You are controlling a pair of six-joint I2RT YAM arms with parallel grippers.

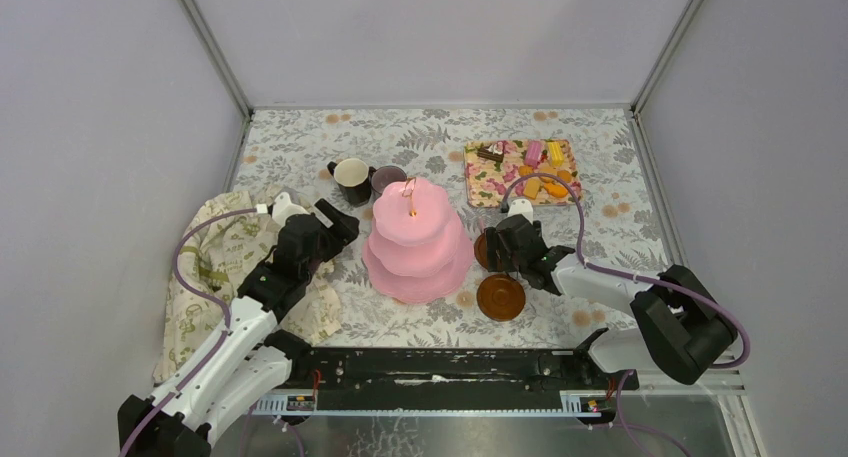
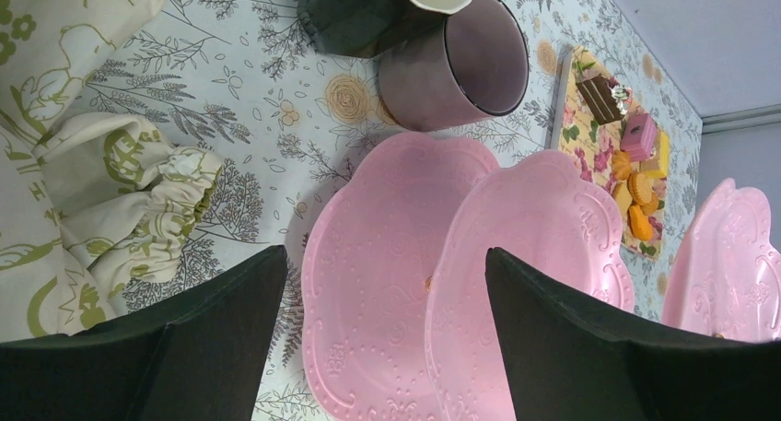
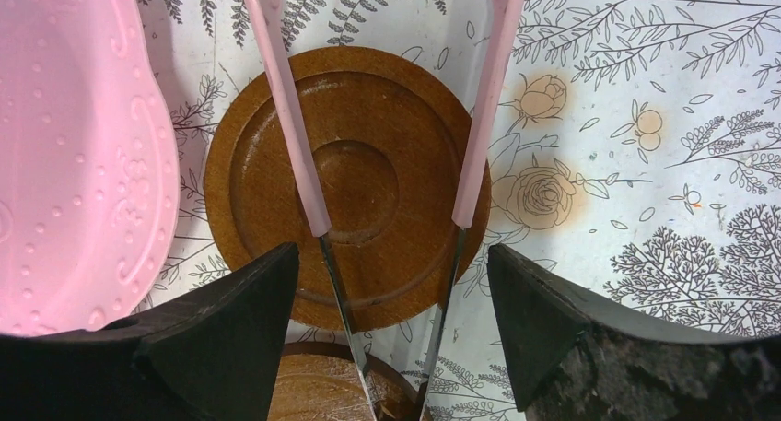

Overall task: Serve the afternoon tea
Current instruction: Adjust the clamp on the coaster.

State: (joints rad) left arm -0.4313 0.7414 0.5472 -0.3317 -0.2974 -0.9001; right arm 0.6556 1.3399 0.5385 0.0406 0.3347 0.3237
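Saucers are lying nearest the arm bases: the near saucer (image 1: 500, 297), round and brown, is sitting just right of the pink three-tier cake stand (image 1: 430, 257), and the far saucer (image 3: 387, 99) is lying just beyond it, beside the stand's bottom tier. The right gripper (image 3: 391, 255) is hovering over the far saucer, its jaws standing wide on either side of pink-tipped tongs (image 3: 290, 117), with a gap showing between each finger and each tong arm. Whether the tongs are resting or being lifted I cannot tell. On the left, a beige leaf-print cloth (image 1: 215, 267) is lying crumpled. The left gripper (image 2: 384, 260) is hanging by its right edge, jaws spread wide and gripping nothing, pointing toward the stand. The stand is standing upright in the middle of the table (image 1: 620, 227), its gold loop (image 1: 409, 189) on top. Behind it, a dark mug (image 1: 352, 180) with a pale inside and a purplish mug (image 1: 388, 180) are standing close side by side. Farthest right, the floral tray (image 1: 485, 187) is carrying the orange, pink and dark sweets (image 1: 545, 185).
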